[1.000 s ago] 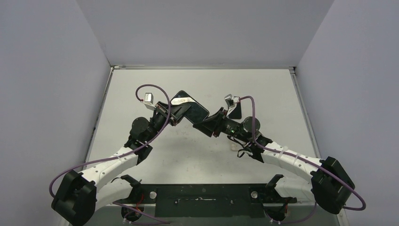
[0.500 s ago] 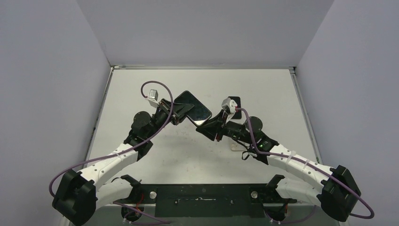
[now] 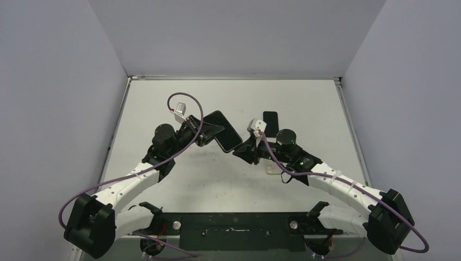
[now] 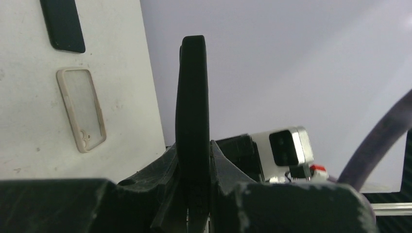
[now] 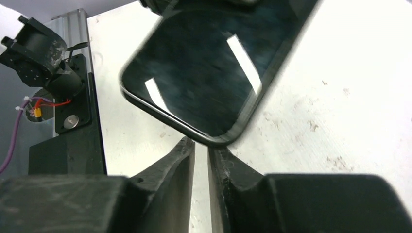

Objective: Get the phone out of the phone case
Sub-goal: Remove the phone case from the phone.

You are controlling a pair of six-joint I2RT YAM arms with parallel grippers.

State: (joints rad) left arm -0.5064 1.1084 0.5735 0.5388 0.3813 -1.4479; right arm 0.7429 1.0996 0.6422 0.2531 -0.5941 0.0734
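My left gripper (image 3: 209, 133) is shut on one end of a black phone (image 3: 225, 130) and holds it above the table, tilted. In the left wrist view the phone (image 4: 193, 97) stands edge-on between the fingers of that gripper (image 4: 193, 145). A dark raised rim runs round its screen (image 5: 194, 73). My right gripper (image 3: 241, 151) sits just off the phone's free lower corner. Its jaws (image 5: 201, 145) stand almost together with nothing between them, the tips right under the rim. I cannot tell whether they touch it.
A clear, empty phone case (image 3: 270, 171) lies flat on the table under my right forearm; it also shows in the left wrist view (image 4: 81, 109). A flat black slab (image 3: 270, 118), phone or case, lies further back (image 4: 62, 24). Grey walls enclose the table.
My right gripper has come off the phone's end and drawn slightly right and down, uncovering the black slab. My left gripper has turned the phone.
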